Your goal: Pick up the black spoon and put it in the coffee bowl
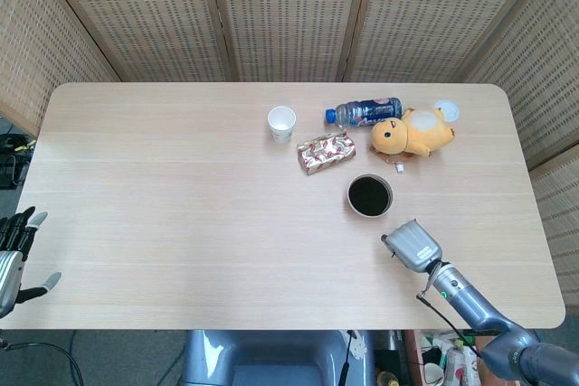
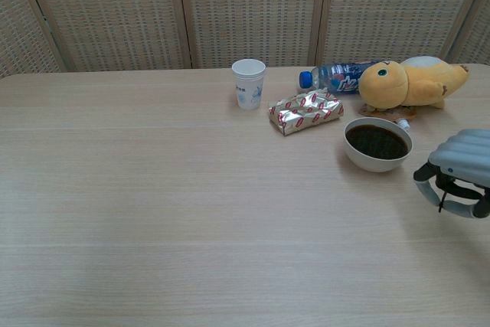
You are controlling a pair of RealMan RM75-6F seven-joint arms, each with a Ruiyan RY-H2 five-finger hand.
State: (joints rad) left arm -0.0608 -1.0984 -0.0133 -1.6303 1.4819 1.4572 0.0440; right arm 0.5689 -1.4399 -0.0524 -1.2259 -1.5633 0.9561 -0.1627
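The black spoon cannot be made out for certain in either view. The only candidate is a thin dark piece under the curled fingers of the right robot hand (image 2: 459,172), so its long axis and heading cannot be told, nor whether that robot hand is clamped on it or merely closed. That robot hand hangs low over the surface (image 1: 181,223), near the front right, just beside the one bowl (image 1: 370,196), which is white, upright and filled with dark coffee. Behind the bowl lies one yellow plush toy (image 1: 412,133) on its side. One plastic bottle (image 1: 364,112) with a blue cap and blue label lies flat behind the toy, cap toward the left; its writing is too small to read. Left of the toy is one shiny packet (image 1: 326,151) with red marks, and further left one white paper cup (image 1: 282,123) stands upright, its faint print unreadable. The left robot hand (image 1: 16,246) sits at the far left edge of the head view, fingers apart and holding nothing.
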